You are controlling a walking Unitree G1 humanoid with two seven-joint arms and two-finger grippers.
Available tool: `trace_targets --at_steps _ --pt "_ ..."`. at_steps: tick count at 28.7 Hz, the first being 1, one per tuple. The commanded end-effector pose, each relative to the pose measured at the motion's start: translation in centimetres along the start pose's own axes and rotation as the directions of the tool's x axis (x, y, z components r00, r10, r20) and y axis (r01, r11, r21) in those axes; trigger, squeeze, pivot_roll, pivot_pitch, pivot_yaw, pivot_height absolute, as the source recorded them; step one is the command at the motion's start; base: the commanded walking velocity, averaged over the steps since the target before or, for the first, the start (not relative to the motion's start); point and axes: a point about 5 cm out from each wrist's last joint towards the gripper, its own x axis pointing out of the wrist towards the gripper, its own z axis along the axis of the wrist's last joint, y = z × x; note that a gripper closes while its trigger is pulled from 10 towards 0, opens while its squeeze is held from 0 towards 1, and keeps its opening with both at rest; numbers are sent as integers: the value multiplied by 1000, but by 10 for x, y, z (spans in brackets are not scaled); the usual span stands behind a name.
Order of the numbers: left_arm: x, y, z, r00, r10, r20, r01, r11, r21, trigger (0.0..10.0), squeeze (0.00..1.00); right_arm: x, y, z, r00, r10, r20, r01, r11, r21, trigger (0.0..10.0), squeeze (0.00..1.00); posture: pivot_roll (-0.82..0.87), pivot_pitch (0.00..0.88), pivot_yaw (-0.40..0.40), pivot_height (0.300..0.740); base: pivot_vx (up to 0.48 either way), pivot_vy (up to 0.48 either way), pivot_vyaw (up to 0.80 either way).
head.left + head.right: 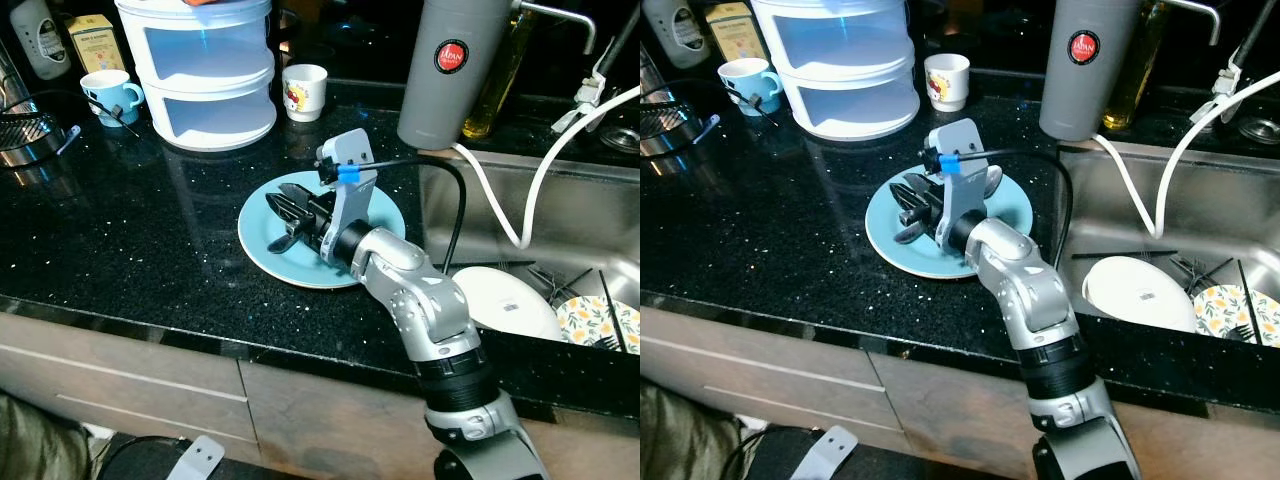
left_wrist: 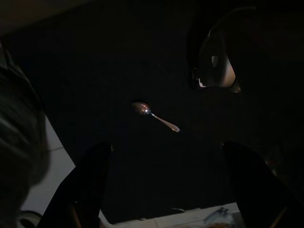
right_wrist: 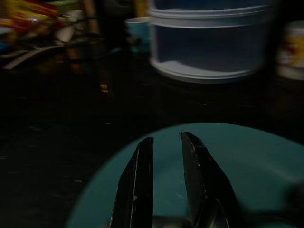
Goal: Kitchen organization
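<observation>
Our right gripper [image 1: 290, 215] hovers low over the blue plate [image 1: 262, 235] on the counter [image 1: 140, 220] beside the sink [image 1: 470, 215], fingers narrowly parted and empty; next, we judge, comes gripping a utensil on it.

A speckled black stone countertop [image 1: 130, 230] meets a steel sink [image 1: 440, 215] — pale wooden drawer fronts [image 1: 120, 385] run beneath.

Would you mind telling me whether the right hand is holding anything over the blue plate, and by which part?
Nothing is held: the right hand hovers over the blue plate, its fingers narrowly apart with nothing gripped between them.
</observation>
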Motion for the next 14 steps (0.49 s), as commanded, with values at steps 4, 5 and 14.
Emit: trace_targets --at_steps 4,5,14 --pt "1 -3 -1 1000 -6 0 6 1000 4 10000 0 7 -4 -2 988 -86 -128 76 994 -77 10000 0 -26 0 -39 740 0 0 0" --pt "1 -3 -1 1000 -5 0 5 1000 4 10000 0 7 -4 0 988 -79 -136 70 995 -74 10000 0 -26 0 -40 740 0 0 0" --pt "2 -5 -1 1000 -8 -2 8 1000 4 10000 0 4 21 -4 954 77 -290 -95 994 -47 10000 1000 -29 0 -53 740 0 0 0"
